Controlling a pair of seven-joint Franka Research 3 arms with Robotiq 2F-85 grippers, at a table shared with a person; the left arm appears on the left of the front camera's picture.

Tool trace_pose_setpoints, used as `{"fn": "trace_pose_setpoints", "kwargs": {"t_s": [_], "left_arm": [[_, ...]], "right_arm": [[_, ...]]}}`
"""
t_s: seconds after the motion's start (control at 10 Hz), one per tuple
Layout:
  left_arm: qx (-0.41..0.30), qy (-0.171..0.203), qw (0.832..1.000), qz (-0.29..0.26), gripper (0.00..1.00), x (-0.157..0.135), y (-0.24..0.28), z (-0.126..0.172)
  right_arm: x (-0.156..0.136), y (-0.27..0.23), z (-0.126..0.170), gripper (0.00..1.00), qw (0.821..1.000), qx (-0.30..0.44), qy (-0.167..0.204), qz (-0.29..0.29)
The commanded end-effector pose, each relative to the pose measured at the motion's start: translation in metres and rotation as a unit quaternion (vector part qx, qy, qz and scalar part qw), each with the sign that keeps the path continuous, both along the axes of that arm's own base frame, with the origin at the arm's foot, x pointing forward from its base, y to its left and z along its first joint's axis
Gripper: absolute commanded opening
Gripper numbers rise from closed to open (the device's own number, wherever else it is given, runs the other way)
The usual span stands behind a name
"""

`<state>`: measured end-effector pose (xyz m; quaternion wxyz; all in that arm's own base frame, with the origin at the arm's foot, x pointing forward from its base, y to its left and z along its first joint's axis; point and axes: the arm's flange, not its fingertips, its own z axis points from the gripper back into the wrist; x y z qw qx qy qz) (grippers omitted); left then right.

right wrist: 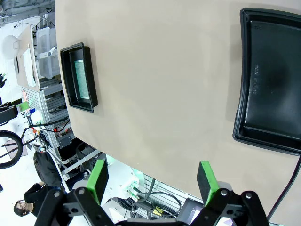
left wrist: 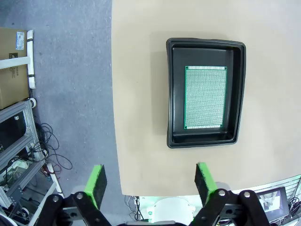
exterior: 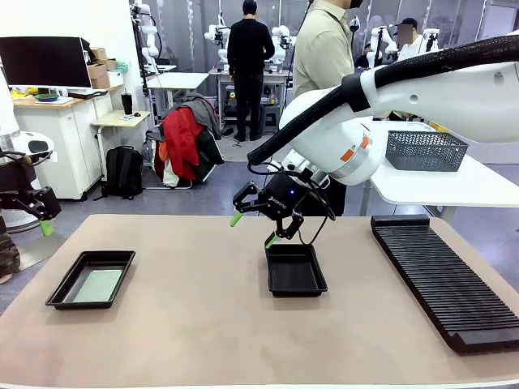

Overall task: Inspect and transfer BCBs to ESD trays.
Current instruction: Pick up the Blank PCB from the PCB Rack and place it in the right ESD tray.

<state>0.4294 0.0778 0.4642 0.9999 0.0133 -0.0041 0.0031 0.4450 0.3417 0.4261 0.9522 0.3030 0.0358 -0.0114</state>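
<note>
Tan worktop [exterior: 203, 332] lies bare along the near edge. Beyond it, at the middle, sits an empty shallow black plastic tray [exterior: 296, 271]. The right hand [exterior: 254, 229] hangs well above that tray's far-left corner, its green-padded fingers [right wrist: 99, 180] spread wide and holding nothing. At the worktop's left end a second shallow black tray [exterior: 91, 279] carries one thin green perforated circuit board [exterior: 98, 285], lying flat on the tray floor inside the rim. The left hand [left wrist: 150, 183] hovers at the worktop's left edge, also spread and empty, and its wrist camera looks down on that board. A long black ribbed rack [exterior: 444, 275] lies to the right; whether its slots hold boards I cannot tell.

With one board placed and the middle tray bare, the step in hand is probably filling that tray. To do it well, the next board should be pinched by its edges, never across its face, and carried level. The hand should be centred over the tray floor before it descends, so the board clears the flared rim all round. It should go low and let go only when the board is nearly down, so it cannot slide up a wall. The loose black cable [exterior: 322, 220] under the right wrist should stay off the rim.
</note>
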Motion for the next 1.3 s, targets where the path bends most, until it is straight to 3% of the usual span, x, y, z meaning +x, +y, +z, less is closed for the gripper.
{"fn": "trace_pose_setpoints", "kwargs": {"t_s": [0.0,1.2], "left_arm": [[0.000,0.000,1.000,-0.003,1.00,-0.0007,0.0007,-0.0027],[0.000,0.000,1.000,-0.003,1.00,-0.0007,0.0007,-0.0027]], "right_arm": [[-0.0002,-0.0004,0.0003,1.00,1.000,-0.005,0.000,-0.002],[-0.0002,-0.0004,0.0003,1.00,1.000,-0.005,0.000,-0.002]]}}
